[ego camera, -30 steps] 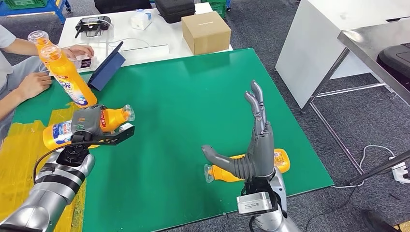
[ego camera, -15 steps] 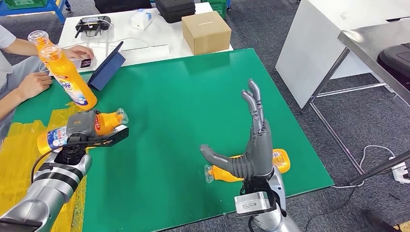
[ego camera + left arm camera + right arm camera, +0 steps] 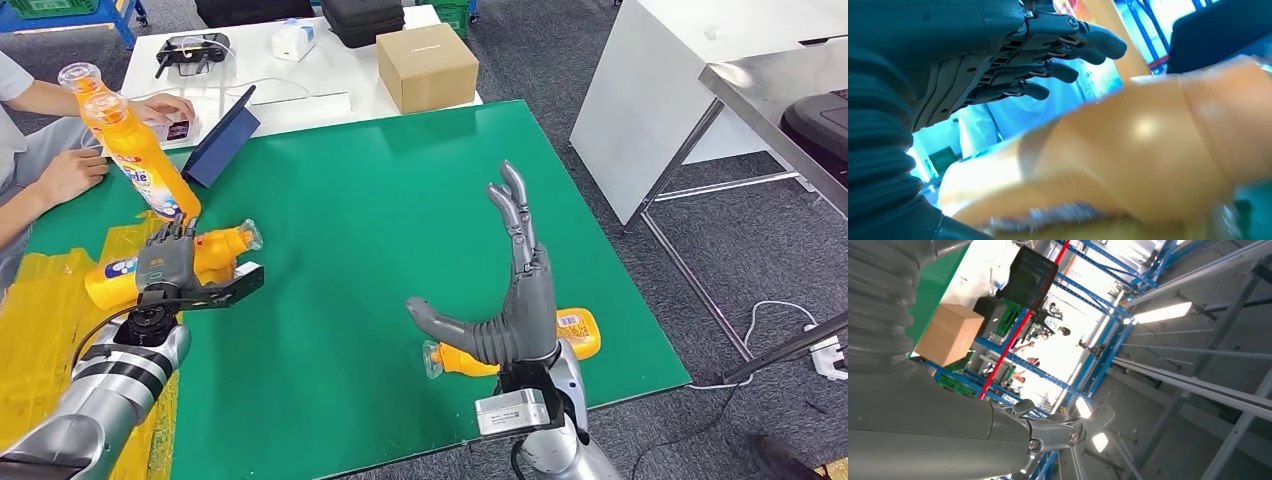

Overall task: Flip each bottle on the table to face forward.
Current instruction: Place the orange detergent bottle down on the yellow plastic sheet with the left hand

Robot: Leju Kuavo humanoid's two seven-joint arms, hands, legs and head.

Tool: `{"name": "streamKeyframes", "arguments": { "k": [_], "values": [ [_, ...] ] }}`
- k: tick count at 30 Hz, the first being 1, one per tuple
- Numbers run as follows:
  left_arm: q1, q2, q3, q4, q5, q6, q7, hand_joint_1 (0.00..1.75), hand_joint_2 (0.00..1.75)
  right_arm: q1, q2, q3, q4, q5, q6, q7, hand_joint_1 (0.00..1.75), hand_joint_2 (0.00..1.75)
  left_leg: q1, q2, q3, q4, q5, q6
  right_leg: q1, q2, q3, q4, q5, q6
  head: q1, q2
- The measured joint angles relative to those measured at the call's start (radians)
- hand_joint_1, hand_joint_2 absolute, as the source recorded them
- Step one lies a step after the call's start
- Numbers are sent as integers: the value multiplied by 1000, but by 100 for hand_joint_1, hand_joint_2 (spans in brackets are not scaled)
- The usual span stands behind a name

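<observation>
My left hand [image 3: 163, 262] rests open-fingered over a lying orange plastic bottle [image 3: 205, 256] at 9 o'clock; right hand [image 3: 510, 305] is spread wide, holding nothing.

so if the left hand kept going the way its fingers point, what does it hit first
Probably the standing bottle just past its fingertips. The left hand rests over a lying bottle, fingers aimed at the standing one's base; depth is unclear.

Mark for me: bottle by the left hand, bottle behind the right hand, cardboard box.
Left bottle [image 3: 222, 248], head view, orange shoulder near the neck.
Right bottle [image 3: 578, 331], head view, base end by the label.
Cardboard box [image 3: 424, 48], head view, top face.
</observation>
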Motion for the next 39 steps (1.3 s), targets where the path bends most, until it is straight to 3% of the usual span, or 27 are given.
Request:
{"name": "streamKeyframes", "arguments": {
  "k": [19, 25, 29, 34, 39],
  "values": [
    [1, -36, 34, 52, 95, -5, -88, 0, 175, -8, -2, 0, 35, -5, 43, 5, 0, 175, 0, 0, 0, 0, 0, 0, 0, 0, 0, 0, 0, 0, 0, 0],
    [44, -54, 71, -27, 285, 94, -253, 0, 175, 5, -8, -2, 39, 7, 36, -8, 0, 175, 0, 0, 0, 0, 0, 0, 0, 0, 0, 0, 0, 0, 0, 0],
    [141, -74, 96, -235, 474, 161, -354, 0, 0, 28, -15, -7, 39, 18, 25, -22, 0, 175, 0, 0, 0, 0, -1, 0, 0, 0, 0, 0, 0, 0, 0, 0],
    [270, -101, 122, -530, 748, 156, -468, 0, 0, 57, -26, -11, 38, 39, 9, -24, 0, 175, 0, 0, 0, 0, -1, 0, 0, 0, -1, 0, -1, 0, 0, 0],
    [325, -109, 131, -666, 777, 145, -478, 0, 0, 67, -34, -11, 38, 42, 5, -24, 0, 175, 0, 0, -1, 0, -1, 0, 0, 0, -1, 0, -1, 0, 0, 0]
  ]
}}
